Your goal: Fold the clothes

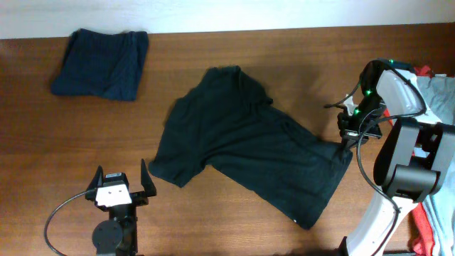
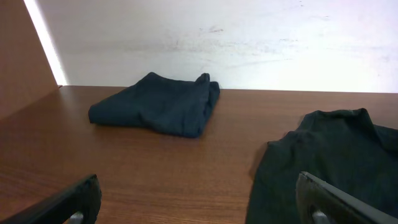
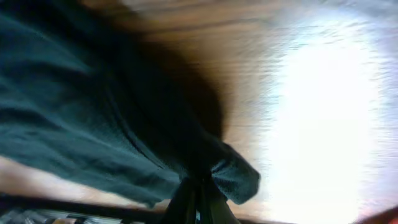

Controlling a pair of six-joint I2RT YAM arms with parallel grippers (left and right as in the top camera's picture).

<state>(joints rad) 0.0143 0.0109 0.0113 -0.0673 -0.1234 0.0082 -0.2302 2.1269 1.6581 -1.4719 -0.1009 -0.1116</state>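
- A black short-sleeved fabric T-shirt [image 1: 249, 142] is seen lying crumpled and slantwise across the middle of the brown wooden table [image 1: 213, 227], collar toward the far edge.
- A tiny white mark is visible near its lower hem, too small to be read.
- The right gripper [image 1: 346, 142] is placed at the shirt's right-hand edge. In the right wrist view its jaws are seen pressed together on a pinched fold of the dark cloth [image 3: 93, 124], low in the picture [image 3: 198, 186]. That view is badly blurred, and glare washes out its right half.
- The left gripper [image 1: 117, 186] is held near the front left of the table, just short of the shirt's sleeve, its jaws wide apart with nothing between them. Only the finger ends [image 2: 68, 202] are caught in its own camera.
- A folded navy fabric garment [image 1: 102, 64] is laid at the far left corner, well apart from the shirt, near the white wall [image 2: 249, 43].
- Light grey-blue cloth [image 1: 441, 92] and red cloth [image 1: 426, 235] are cut off by the right edge and partly hidden behind the right arm. Their shapes cannot be told.
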